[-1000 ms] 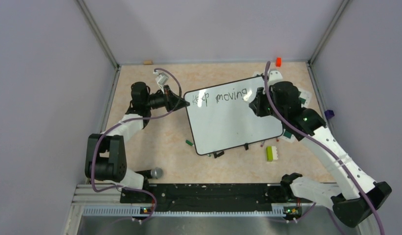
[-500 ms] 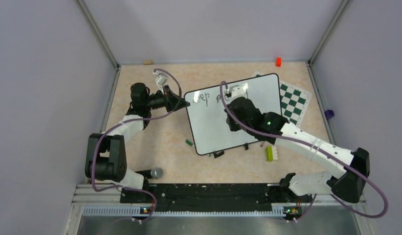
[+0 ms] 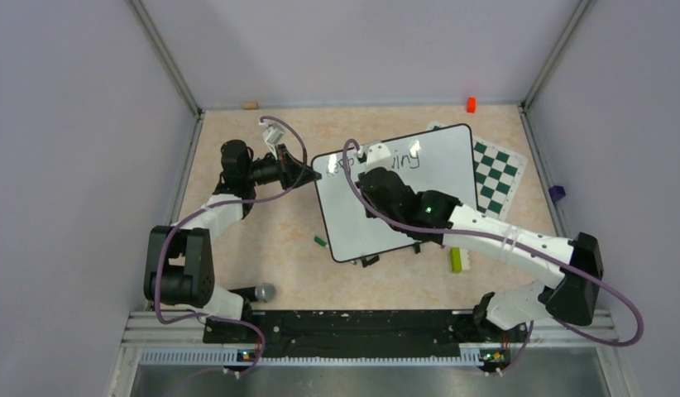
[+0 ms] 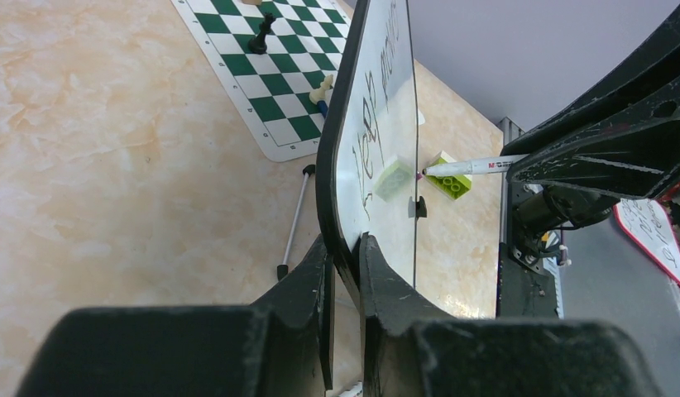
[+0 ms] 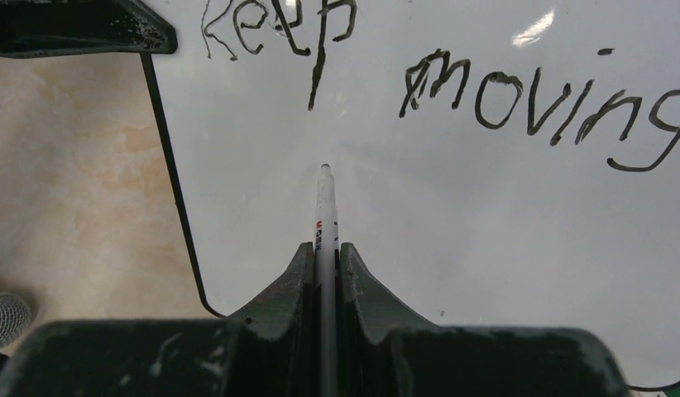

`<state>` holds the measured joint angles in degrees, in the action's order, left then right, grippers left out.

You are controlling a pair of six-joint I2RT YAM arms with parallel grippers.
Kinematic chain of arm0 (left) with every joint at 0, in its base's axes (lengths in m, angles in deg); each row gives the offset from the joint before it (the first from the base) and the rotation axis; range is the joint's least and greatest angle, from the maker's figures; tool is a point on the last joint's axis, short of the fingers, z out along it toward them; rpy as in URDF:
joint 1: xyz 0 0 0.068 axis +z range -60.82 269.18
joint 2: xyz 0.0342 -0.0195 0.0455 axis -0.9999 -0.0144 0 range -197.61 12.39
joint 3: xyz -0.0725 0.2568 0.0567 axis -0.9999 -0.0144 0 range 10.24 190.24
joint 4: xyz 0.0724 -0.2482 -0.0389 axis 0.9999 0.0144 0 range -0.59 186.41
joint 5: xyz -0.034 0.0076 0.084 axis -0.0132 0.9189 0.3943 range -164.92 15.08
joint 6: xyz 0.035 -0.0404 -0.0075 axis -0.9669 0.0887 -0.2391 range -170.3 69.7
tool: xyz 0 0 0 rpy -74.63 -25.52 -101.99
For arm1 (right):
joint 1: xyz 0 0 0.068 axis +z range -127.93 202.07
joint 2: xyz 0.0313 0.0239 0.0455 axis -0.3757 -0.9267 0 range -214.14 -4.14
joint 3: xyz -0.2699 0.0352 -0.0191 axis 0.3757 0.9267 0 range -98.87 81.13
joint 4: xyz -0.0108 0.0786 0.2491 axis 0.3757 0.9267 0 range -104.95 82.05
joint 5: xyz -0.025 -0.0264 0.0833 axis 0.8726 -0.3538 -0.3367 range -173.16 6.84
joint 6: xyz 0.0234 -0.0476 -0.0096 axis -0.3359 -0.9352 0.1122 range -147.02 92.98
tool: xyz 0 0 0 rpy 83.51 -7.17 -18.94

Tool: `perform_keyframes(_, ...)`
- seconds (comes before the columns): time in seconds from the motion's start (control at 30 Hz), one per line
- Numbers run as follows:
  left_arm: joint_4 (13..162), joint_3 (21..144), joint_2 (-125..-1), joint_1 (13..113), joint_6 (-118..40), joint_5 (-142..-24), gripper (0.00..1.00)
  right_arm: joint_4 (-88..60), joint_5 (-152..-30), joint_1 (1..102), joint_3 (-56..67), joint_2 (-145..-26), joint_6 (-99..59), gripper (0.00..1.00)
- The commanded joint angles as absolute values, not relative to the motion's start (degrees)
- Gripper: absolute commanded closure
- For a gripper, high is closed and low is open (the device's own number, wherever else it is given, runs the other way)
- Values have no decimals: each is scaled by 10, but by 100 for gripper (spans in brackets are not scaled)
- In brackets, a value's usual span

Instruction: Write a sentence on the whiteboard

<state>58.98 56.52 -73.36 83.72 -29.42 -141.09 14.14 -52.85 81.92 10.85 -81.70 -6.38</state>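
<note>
Right wrist view puts the sentence (image 5: 440,78) along the upper part of the whiteboard (image 5: 486,248): "Keep moving" is there in dark strokes, and a second line is not yet begun. Directly below "Keep" sits the tip of the marker (image 5: 324,207), which the right pincer (image 5: 324,252) has clamped tight between its two fingers, with the barrel in line with them. In the left wrist view the tip is still clear of the white face, with a gap between them. The left pincer (image 4: 345,252) is closed on the whiteboard's black rim at its left side, holding it tilted up off the table (image 3: 262,240). As I read it, the step in hand is starting the next word. It will go best with light, even pressure, since a hard push could rock the whiteboard against that single grip, and with letters kept level under the first line and matched to its size. The tip stands near the left rim and its rounded lower corner, so strokes should run rightward, where bare white lies wide below "moving". Beyond the right rim lies a chess mat (image 3: 495,169), and a green brick (image 3: 457,259) sits just beside the right arm near the lower rim. Neither looks likely to crowd the writing path.
</note>
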Motion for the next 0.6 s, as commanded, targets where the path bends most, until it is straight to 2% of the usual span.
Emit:
perform_keyframes(0.0, 639, 541, -741, 814, -380, -1474, 88, 118, -476, 841, 65, -844, -79, 100)
perform_keyframes(0.57, 646, 543, -740, 809, -382, -1477, 88, 119, -463, 844, 56, -877, -79, 100)
